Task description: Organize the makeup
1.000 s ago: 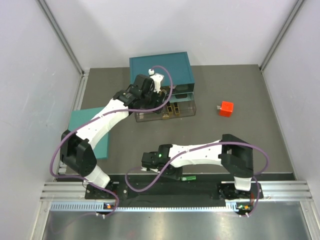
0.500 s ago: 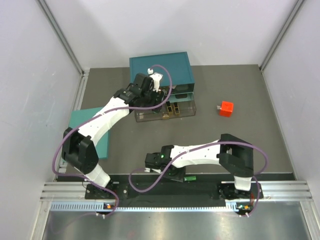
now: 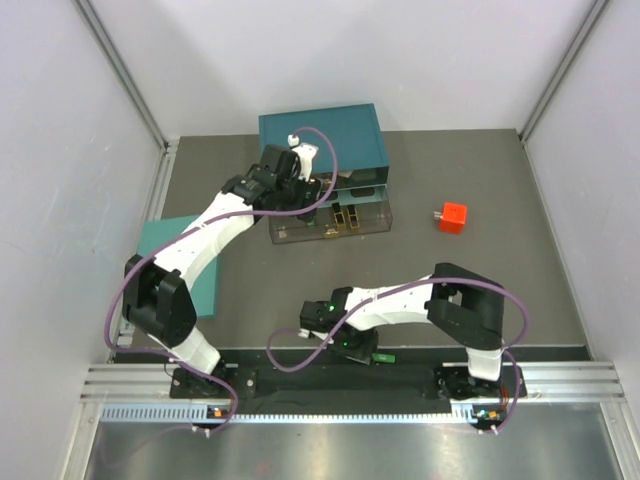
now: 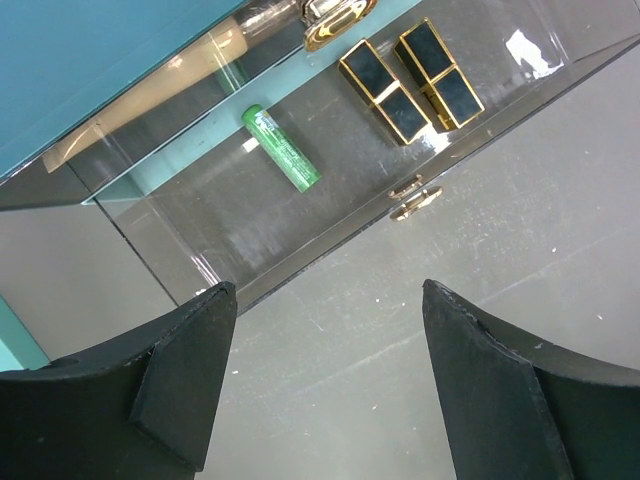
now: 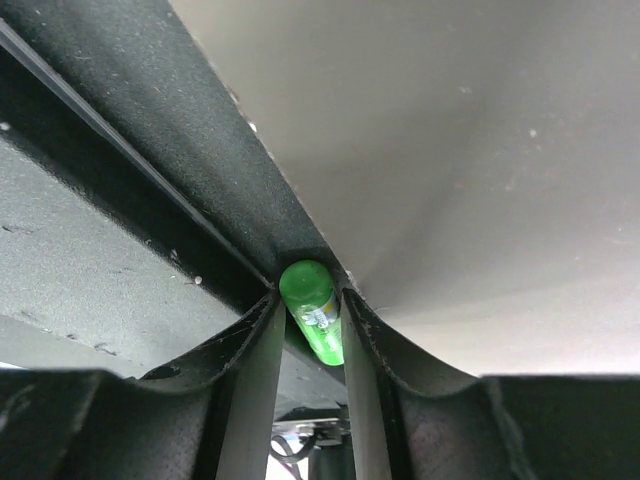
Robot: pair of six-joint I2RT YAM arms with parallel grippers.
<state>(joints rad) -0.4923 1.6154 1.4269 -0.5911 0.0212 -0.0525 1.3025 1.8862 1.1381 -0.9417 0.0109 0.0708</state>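
- Currently the right gripper (image 5: 309,300) sits low at the table's near edge. Its jaws are nearly closed, pinching a green stick (image 5: 316,322) that lies against the black rail (image 5: 150,130).
- Left gripper (image 4: 326,292) hovers over the clear drawer (image 4: 200,215), jaws wide apart, holding nothing.
- The drawer holds a second green stick (image 4: 282,148) lying flat, plus two black-and-gold cases (image 4: 385,90) side by side near the front wall.
- The drawer sticks out of a teal box (image 3: 320,135) at the far side of the table.
- Surface is a dark grey table (image 3: 470,280), lightly scuffed. A red cube (image 3: 452,216) sits right of the drawer and a teal panel (image 3: 165,240) lies at the left edge.
- White walls (image 3: 350,50) on three sides, with metal corner posts.
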